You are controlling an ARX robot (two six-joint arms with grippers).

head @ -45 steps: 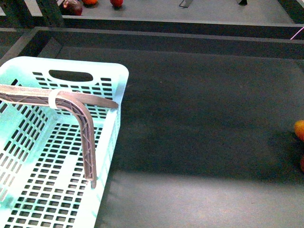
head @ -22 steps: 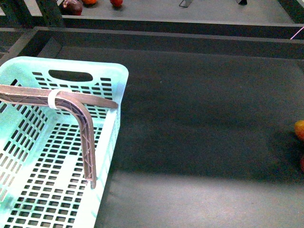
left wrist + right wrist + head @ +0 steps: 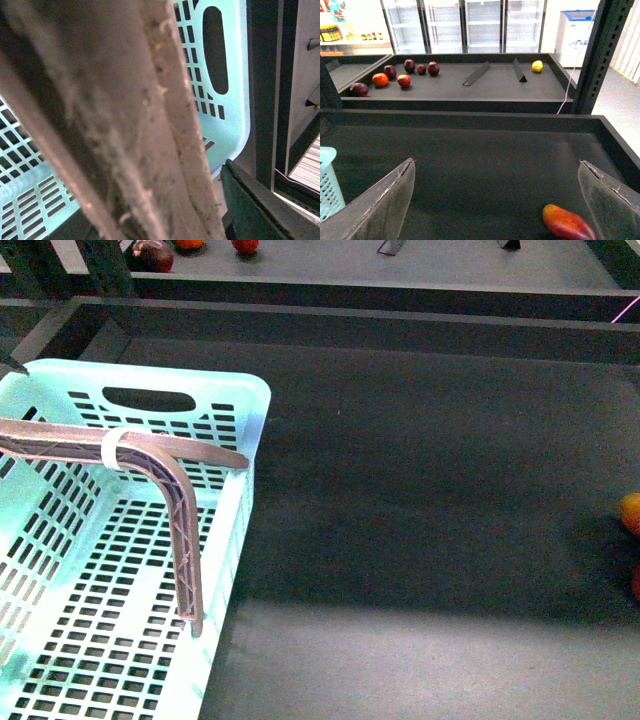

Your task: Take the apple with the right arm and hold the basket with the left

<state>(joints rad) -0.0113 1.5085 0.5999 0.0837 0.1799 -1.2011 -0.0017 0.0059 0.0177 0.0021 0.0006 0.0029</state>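
The pale turquoise basket (image 3: 110, 570) fills the lower left of the front view, its brown-grey lattice handle (image 3: 178, 510) raised across it with a white band. In the left wrist view the handle (image 3: 115, 120) fills the picture, and my left gripper (image 3: 192, 220) is shut on it, with one dark finger (image 3: 250, 205) showing beside it. My right gripper (image 3: 497, 200) is open and empty above the dark shelf floor. A red fruit with a yellow-orange end (image 3: 567, 223), seemingly a mango, lies low between its fingers, nearer one finger (image 3: 610, 200). A red sliver (image 3: 636, 583) shows at the front view's right edge.
An orange-yellow fruit (image 3: 631, 512) lies at the right edge. The back shelf (image 3: 495, 82) holds several red and dark fruits (image 3: 404, 80), a lemon (image 3: 537, 65) and two dividers. A raised shelf wall (image 3: 400, 330) runs behind. The basket's corner (image 3: 327, 175) shows in the right wrist view.
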